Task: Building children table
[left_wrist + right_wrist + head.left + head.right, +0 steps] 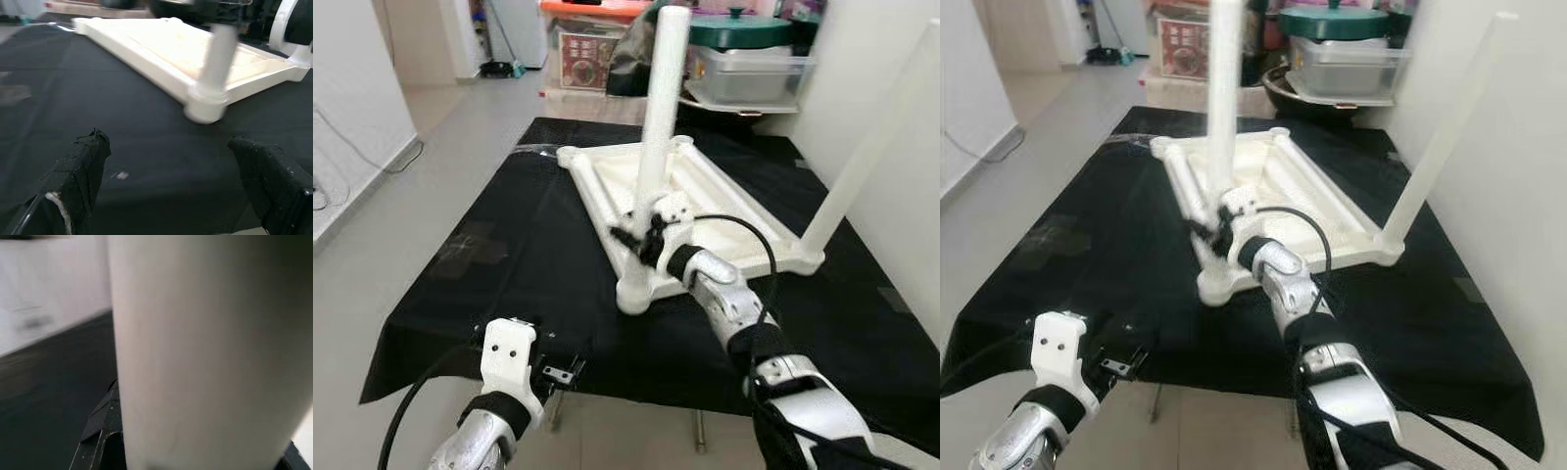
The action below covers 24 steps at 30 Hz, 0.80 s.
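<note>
A white children's table top (705, 186) lies upside down on a black cloth (509, 245). One white leg (661, 98) stands upright in the near corner socket (634, 294). My right gripper (641, 230) is shut on that leg low down, and the leg (205, 352) sits close between its fingers (98, 431) in the right wrist view. Another white leg (871, 147) rises from the right corner, leaning outward. My left gripper (171, 171) hovers open over the cloth's front edge, apart from the frame, with the held leg (217, 54) ahead of it.
Plastic storage boxes (744, 73) and a green-lidded pot (739, 29) crowd the floor behind the cloth. A white wall (901, 225) runs close along the right side. Bare floor (401, 215) lies to the left, with a cable (352, 147) by the left wall.
</note>
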{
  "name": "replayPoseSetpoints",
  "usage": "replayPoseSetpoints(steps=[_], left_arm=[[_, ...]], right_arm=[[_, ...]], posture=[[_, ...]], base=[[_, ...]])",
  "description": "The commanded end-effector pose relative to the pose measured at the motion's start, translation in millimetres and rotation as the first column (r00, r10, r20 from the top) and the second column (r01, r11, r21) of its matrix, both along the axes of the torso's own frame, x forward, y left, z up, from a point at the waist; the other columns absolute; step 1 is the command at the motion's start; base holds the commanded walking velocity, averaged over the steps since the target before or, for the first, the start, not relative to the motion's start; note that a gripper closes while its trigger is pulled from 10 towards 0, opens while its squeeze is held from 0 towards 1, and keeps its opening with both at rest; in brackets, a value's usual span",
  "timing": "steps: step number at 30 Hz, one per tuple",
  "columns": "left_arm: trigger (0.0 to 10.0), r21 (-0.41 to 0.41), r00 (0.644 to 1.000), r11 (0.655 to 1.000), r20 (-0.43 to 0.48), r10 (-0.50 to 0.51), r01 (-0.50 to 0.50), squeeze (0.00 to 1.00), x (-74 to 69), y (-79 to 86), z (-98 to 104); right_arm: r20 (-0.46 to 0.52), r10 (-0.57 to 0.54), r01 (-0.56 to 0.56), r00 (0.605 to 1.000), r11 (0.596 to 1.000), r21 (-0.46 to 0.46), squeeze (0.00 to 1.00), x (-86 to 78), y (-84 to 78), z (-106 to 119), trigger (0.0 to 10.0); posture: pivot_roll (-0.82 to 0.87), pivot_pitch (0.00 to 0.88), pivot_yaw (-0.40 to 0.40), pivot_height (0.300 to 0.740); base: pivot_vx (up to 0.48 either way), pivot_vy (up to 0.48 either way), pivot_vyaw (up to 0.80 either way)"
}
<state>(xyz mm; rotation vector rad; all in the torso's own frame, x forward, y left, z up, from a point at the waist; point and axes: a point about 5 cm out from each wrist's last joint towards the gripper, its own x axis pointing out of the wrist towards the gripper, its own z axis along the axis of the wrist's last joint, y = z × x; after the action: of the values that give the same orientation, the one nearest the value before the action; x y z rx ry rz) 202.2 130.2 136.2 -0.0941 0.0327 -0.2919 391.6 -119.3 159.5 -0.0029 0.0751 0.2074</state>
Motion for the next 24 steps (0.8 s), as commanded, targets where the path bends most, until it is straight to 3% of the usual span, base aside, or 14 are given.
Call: replayPoseSetpoints(steps=[1,4,5,8,9,10,12,15,16,18,19,20,22,24], left_arm=[[10.0,-0.013,1.0,1.0,-0.012,0.003,-0.003,0.0,-1.8,-0.3,-1],[10.0,-0.013,1.0,1.0,-0.012,0.003,-0.003,0.0,-2.2,-0.1,-1],[10.0,-0.015,1.0,1.0,-0.017,0.001,-0.002,0.0,-3.4,0.3,-2],[10.0,-0.015,1.0,1.0,-0.019,0.0,-0.001,0.0,-3.6,0.4,-2],[10.0,-0.015,1.0,1.0,-0.019,-0.003,0.003,0.0,-3.6,0.1,-2],[10.0,-0.014,1.0,1.0,-0.019,-0.006,0.005,0.0,-3.4,-0.1,-2],[10.0,-0.015,1.0,1.0,-0.019,-0.009,0.009,0.0,-3.0,-0.6,-2],[10.0,-0.017,1.0,1.0,-0.019,-0.008,0.008,0.0,-2.7,-0.9,-2],[10.0,-0.019,1.0,1.0,-0.019,-0.007,0.007,0.0,-2.5,-1.1,-2],[10.0,-0.024,1.0,1.0,-0.018,-0.007,0.007,0.0,-1.7,-1.7,-2],[10.0,-0.024,1.0,1.0,-0.018,-0.007,0.007,0.0,-1.7,-1.7,-2],[10.0,-0.025,1.0,1.0,-0.018,-0.008,0.007,0.0,-1.3,-1.9,-2],[10.0,-0.031,1.0,0.999,-0.016,-0.011,0.01,0.0,-0.6,-3.1,-2],[10.0,-0.031,1.0,0.999,-0.014,-0.013,0.013,0.0,-0.3,-3.5,-2]], right_arm=[[-0.229,-0.311,0.296,0.922,0.95,-0.099,0.0,-18.0,-33.8,-52,0.0],[-0.235,-0.359,0.348,0.903,0.933,-0.091,0.0,-23.0,-33.4,-56,0.0],[-0.195,-0.239,0.233,0.951,0.971,-0.051,0.0,-31.9,-6.8,-50,10.0],[-0.159,-0.179,0.176,0.971,0.984,-0.037,0.0,-34.8,4.5,-45,10.0],[-0.097,-0.113,0.113,0.989,0.994,-0.005,0.27,-36.5,13.2,-33,10.0],[-0.055,-0.082,0.083,0.995,0.996,0.013,1.0,-37.3,16.9,-26,10.0],[0.006,0.05,-0.051,0.999,0.997,0.05,1.0,-31.2,22.9,-5,10.0],[0.03,0.097,-0.098,0.995,0.995,0.012,1.0,-25.7,23.0,6,10.0],[0.066,0.178,-0.181,0.982,0.983,0.042,0.0,-22.9,24.3,18,10.0],[0.139,0.372,-0.38,0.918,0.924,0.031,0.0,-26.0,27.7,37,10.0],[0.139,0.372,-0.38,0.918,0.924,0.031,0.0,-26.0,27.7,37,10.0],[0.156,0.476,-0.48,0.865,0.877,-0.016,0.0,-29.8,28.7,39,10.0],[0.113,0.607,-0.592,0.787,0.794,-0.136,0.0,-35.6,25.8,28,10.0],[0.073,0.661,-0.647,0.747,0.748,-0.149,0.0,-37.9,25.1,21,10.0]], posture=[[0.2,0.0,-0.091,0.74],[0.19,0.0,-0.09,0.74],[0.19,0.0,-0.084,0.74],[0.18,0.0,-0.083,0.74],[0.18,0.0,-0.082,0.74],[0.18,0.0,-0.082,0.74],[0.18,0.0,-0.079,0.74],[0.18,0.0,-0.082,0.74],[0.18,0.0,-0.085,0.74],[0.18,0.0,-0.089,0.74],[0.18,0.0,-0.089,0.74],[0.18,0.0,-0.089,0.74],[0.18,0.0,-0.09,0.74],[0.19,0.0,-0.094,0.74]], base=[[0.0,0.0,0.0],[0.0,0.0,0.0],[0.0,0.0,0.0],[0.0,0.0,0.0],[0.0,0.0,0.0],[0.0,0.0,0.0],[0.0,0.0,0.0],[0.0,0.0,0.0],[0.0,0.0,0.0],[0.0,0.0,0.0],[0.0,0.0,0.0],[0.0,0.0,0.0],[0.0,0.0,0.0],[0.0,0.0,0.0]])
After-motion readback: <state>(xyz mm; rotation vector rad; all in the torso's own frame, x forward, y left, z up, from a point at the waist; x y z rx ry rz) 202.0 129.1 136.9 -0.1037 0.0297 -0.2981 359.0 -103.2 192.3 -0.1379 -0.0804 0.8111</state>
